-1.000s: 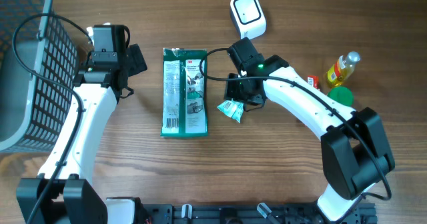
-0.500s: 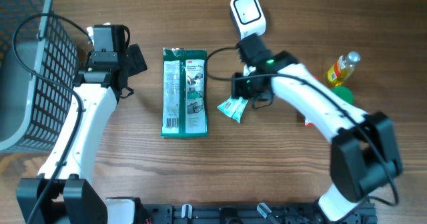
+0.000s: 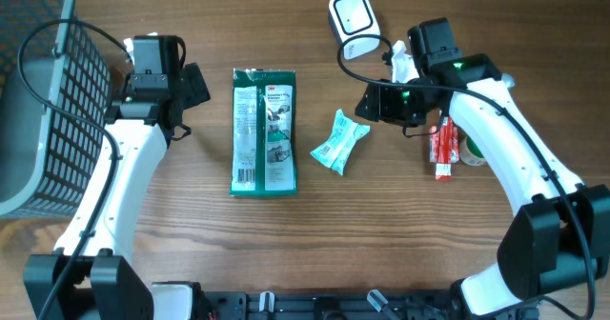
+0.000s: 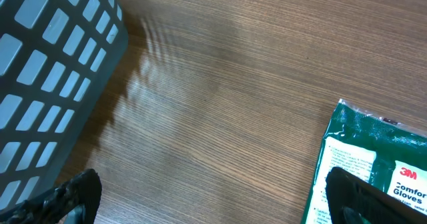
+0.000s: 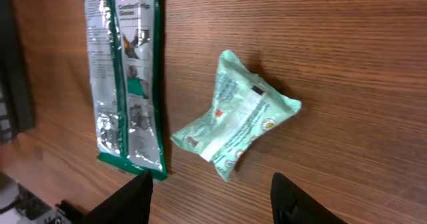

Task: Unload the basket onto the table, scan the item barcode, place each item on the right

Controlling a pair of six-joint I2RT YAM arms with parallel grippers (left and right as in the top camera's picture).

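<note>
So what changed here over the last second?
The right gripper drew back to its right, off the small mint packet, jaws open, leaving it lying free on the table. The left gripper, the green glove pack and the scanner stayed put.

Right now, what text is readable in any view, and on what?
"3M": on the green glove package, near its top.
"Comfor": same package, cut off by the frame edge.
"Gloves": same package, line below.
Mint pouch: print too small to read.
Red packet: too blurred to read.
</note>
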